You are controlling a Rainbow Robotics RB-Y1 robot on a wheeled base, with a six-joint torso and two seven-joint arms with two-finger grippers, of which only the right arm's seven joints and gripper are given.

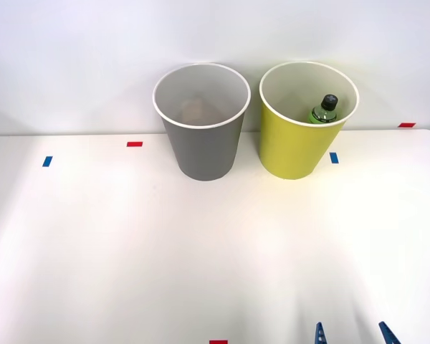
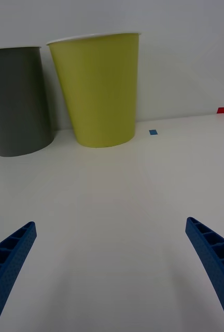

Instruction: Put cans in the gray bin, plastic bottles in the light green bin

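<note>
We see our right gripper (image 1: 349,333) at the lower right of the front frame, its blue ribbed fingers (image 2: 8,259) spread wide apart and holding nothing, low over the white table (image 1: 129,251). We judge it sits back there because nothing lies between it and the bins to be picked up. The gray bin (image 1: 203,122) stands upright at upper centre of the front frame, and the light green bin (image 1: 307,120) stands upright just beside it to the right, the two apart but close, both against the back wall so their open mouths face the arm's reach. Inside the light green bin a green plastic bottle (image 1: 325,110) with a black cap leans against the far wall. The gray bin's pale inside looks empty as far as we can see. Small red and blue tape marks (image 1: 134,144) dot the table near the bins.
</note>
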